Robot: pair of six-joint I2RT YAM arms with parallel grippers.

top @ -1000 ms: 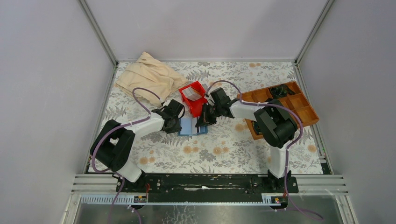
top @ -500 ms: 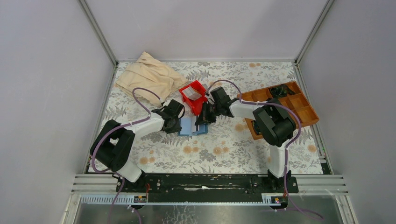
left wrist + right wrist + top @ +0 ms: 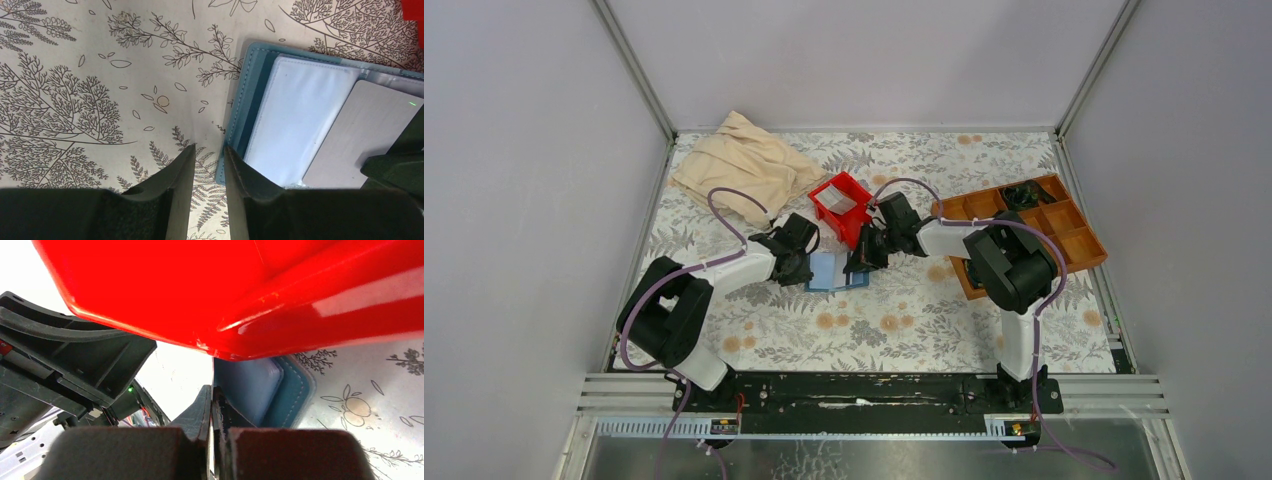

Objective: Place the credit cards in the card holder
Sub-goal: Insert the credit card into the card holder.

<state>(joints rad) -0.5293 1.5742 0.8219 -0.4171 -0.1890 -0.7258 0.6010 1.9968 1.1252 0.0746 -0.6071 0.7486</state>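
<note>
Left wrist cam: L gripper (image 3: 209, 150) jaws narrow, nothing betw. them. Holder (image 3: 252, 100) lies open just right of the tips; whether its teal edge touches the finger, can't tell. Farther right on it lies a card (image 3: 365, 130). Prob. thin, stiff, slick, light, best pinched by a free edge. Holder looks soft, needs pinning. Right wrist cam: R gripper (image 3: 211, 390) pressed shut, can't tell if on anything; holder just beyond tips, bin (image 3: 250, 290) above.
</note>
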